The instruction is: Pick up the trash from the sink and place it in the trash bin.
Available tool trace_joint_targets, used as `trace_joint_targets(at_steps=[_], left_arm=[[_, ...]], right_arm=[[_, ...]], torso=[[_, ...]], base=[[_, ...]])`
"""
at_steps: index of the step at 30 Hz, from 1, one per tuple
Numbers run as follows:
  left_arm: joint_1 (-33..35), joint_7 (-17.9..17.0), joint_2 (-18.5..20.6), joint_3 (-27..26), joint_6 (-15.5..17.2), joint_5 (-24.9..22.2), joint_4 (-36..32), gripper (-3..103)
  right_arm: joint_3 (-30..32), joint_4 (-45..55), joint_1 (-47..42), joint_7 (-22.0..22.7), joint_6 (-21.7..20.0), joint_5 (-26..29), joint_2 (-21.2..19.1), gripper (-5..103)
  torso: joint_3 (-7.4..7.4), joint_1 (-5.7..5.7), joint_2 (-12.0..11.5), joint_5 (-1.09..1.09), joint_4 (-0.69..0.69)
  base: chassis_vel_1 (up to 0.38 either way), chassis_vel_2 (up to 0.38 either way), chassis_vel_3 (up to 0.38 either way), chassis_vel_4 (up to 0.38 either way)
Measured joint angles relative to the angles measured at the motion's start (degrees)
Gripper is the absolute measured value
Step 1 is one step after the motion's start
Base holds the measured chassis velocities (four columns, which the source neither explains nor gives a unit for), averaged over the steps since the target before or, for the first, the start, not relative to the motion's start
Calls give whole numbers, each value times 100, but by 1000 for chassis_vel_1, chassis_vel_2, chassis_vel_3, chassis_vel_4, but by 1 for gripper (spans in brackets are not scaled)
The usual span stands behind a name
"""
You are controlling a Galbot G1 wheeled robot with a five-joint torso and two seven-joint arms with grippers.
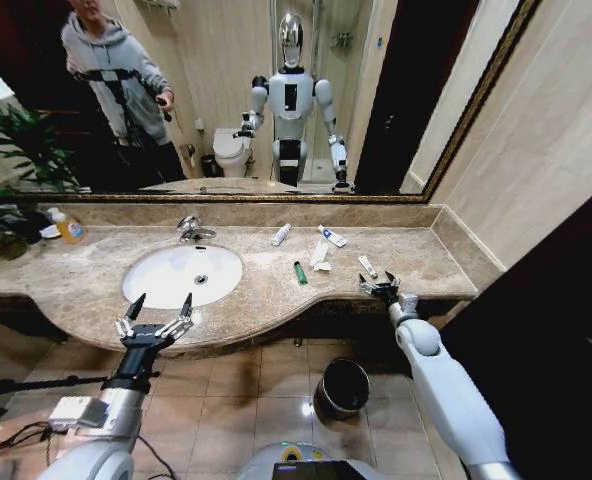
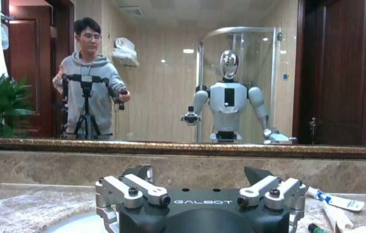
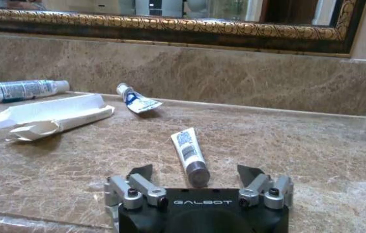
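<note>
Right gripper (image 3: 196, 175) gapes wide, a small tube (image 3: 190, 156) just ahead between its fingers; crumpled paper (image 3: 50, 116) and two more tubes (image 3: 27, 90) lie beyond. Left gripper (image 1: 158, 310) hovers open by the sink (image 1: 146, 290).

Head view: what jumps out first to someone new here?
The litter on the marble counter right of the white sink: small tubes, a green stick and torn white packaging. The open right gripper sits just short of one tube; the dark trash bin stands on the floor below.

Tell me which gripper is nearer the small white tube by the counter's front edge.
Right. The right gripper sits open just short of the small white tube, lined up with it. The left gripper hovers open across the white oval sink.
</note>
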Motion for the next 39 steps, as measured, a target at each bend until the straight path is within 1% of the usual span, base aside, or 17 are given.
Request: trace_joint_targets(at_steps=[1, 4, 6, 7, 10, 13, 14, 16, 17, 18, 20, 22, 26, 27, 33, 37, 39], left_arm=[[0, 0, 0, 0, 0, 0, 0, 100], [0, 0, 0, 0, 0, 0, 0, 100], [0, 0, 0, 0, 0, 0, 0, 100], [0, 0, 0, 0, 0, 0, 0, 100], [0, 0, 0, 0, 0, 0, 0, 100], [0, 0, 0, 0, 0, 0, 0, 100], [0, 0, 0, 0, 0, 0, 0, 100], [0, 0, 0, 0, 0, 0, 0, 100], [0, 0, 0, 0, 0, 0, 0, 100], [0, 0, 0, 0, 0, 0, 0, 100], [0, 0, 0, 0, 0, 0, 0, 100], [0, 0, 0, 0, 0, 0, 0, 100], [0, 0, 0, 0, 0, 0, 0, 100], [0, 0, 0, 0, 0, 0, 0, 100], [0, 0, 0, 0, 0, 0, 0, 100], [0, 0, 0, 0, 0, 0, 0, 100], [0, 0, 0, 0, 0, 0, 0, 100]], right_arm=[[0, 0, 0, 0, 0, 0, 0, 89], [-2, -6, 0, -30, 5, 16, 1, 77], [-6, -7, 5, -30, 7, 17, 6, 77], [-13, -7, 10, -28, 7, 17, 17, 68], [-24, -5, 10, -26, 8, 15, 31, 65], [-26, -2, 8, -21, 10, 8, 47, 52], [-26, -2, 8, -21, 10, 8, 47, 52], [-25, 6, 3, -15, 13, 8, 54, 45], [-25, 6, 3, -15, 13, 8, 54, 45], [-23, 9, 0, -10, 18, 8, 61, 41], [-15, 15, -7, -2, 25, 9, 67, 41], [-2, 26, -12, 8, 26, 11, 70, 29], [27, 82, -31, 15, 26, 21, 67, 25], [42, 112, -46, 16, 33, 43, 66, 19], [142, 496, -279, 55, 78, 275, 44, 18], [283, 1016, -657, 89, 80, 403, 39, 18], [436, 1447, -1128, 101, 239, 490, 121, 18]], torso=[[0, 0, 0, 0, 0], [0, -1, 1, 0, 0], [0, 0, 1, 0, 0], [0, 0, 1, 0, 0], [0, 0, 1, 0, 0], [0, -1, 1, 0, 0], [0, -1, 1, 0, 0], [0, 0, 1, 0, 0], [0, 0, 1, 0, 0], [0, 0, 1, 0, 0], [0, 0, 1, 0, 0], [0, 0, 1, 0, 0], [0, 0, 1, 0, 0], [0, 0, 1, 0, 0], [0, 0, 1, 0, 0], [0, 0, 1, -1, 0], [0, 0, 0, 1, 1]], base=[[0, 0, 0, 0], [0, 0, 0, 0], [0, 0, 0, 0], [0, 0, 0, 0], [0, 0, 0, 0], [0, 0, 0, 0], [0, 0, 0, 0], [0, 0, 0, 0], [0, 0, 0, 0], [0, 0, 0, 0], [0, 0, 0, 0], [0, 0, 0, 0], [0, 0, 0, 0], [0, 0, 0, 0], [0, 0, 0, 0], [0, 0, 0, 0], [0, 0, 0, 0]])
